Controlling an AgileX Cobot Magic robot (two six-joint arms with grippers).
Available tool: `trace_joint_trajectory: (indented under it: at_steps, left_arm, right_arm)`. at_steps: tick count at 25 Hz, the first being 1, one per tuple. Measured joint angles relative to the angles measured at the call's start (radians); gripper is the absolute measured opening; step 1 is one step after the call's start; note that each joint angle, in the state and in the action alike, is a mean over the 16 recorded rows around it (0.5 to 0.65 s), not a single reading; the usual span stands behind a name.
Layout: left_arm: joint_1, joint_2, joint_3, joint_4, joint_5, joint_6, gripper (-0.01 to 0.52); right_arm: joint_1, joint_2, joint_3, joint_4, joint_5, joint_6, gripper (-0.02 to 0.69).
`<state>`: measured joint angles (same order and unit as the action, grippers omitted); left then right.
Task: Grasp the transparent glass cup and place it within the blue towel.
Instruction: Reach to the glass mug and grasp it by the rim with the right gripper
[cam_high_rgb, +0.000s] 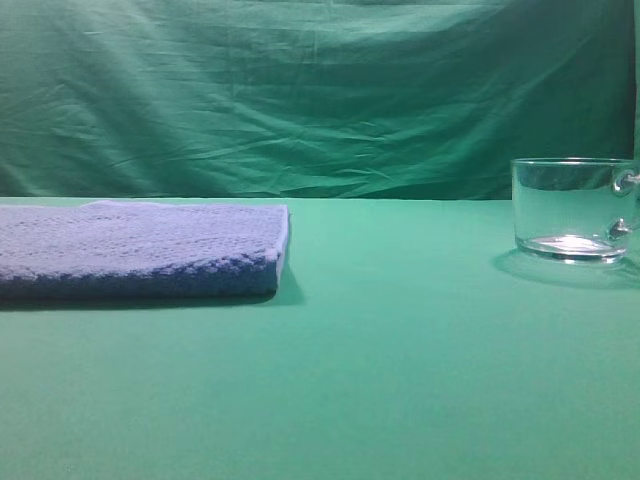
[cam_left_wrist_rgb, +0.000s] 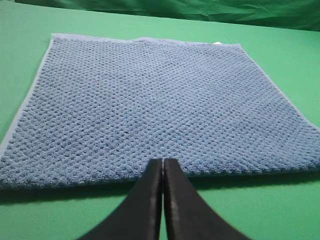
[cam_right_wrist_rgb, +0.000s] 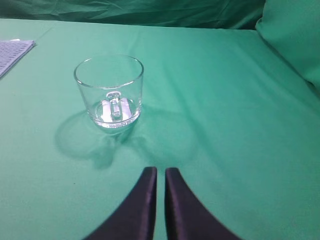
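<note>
Green tabletop (cam_high_rgb: 400, 380) fills the front of the high view. On its left side lies the towel (cam_high_rgb: 140, 250), folded flat, with its thick edge facing the camera. The cup (cam_high_rgb: 572, 208) stands upright far to the right, well apart from the towel, and its handle points to the right edge of the picture. A wrinkled green cloth (cam_high_rgb: 300, 90) hangs behind. No gripper shows in this view.

Left wrist view: the left gripper (cam_left_wrist_rgb: 163, 170) is nearest, at the bottom. Its two black fingers (cam_left_wrist_rgb: 145, 200) are pressed together and hold nothing. The tips sit just in front of the near edge of the towel (cam_left_wrist_rgb: 150, 110), which spreads wide behind them and shows its bumpy weave.

Right wrist view: the right gripper (cam_right_wrist_rgb: 161, 172) is at the bottom, its fingers (cam_right_wrist_rgb: 142, 205) nearly together with only a thin gap between them, and nothing is in them. The cup (cam_right_wrist_rgb: 110, 92) stands beyond it, a little to the left, apart from the tips, with the handle turned toward the camera. One corner of the towel (cam_right_wrist_rgb: 14, 52) appears at the far left edge.
</note>
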<state>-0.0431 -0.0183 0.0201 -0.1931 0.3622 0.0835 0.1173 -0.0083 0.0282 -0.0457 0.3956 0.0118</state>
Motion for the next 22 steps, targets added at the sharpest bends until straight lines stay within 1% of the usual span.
trace_joint_trajectory:
  at_steps: [22]
  left_arm:
    - [0.000,0.000,0.000,0.000,0.000,0.000,0.000]
  right_arm:
    - [0.000,0.000,0.000,0.001,-0.011,0.001,0.047]
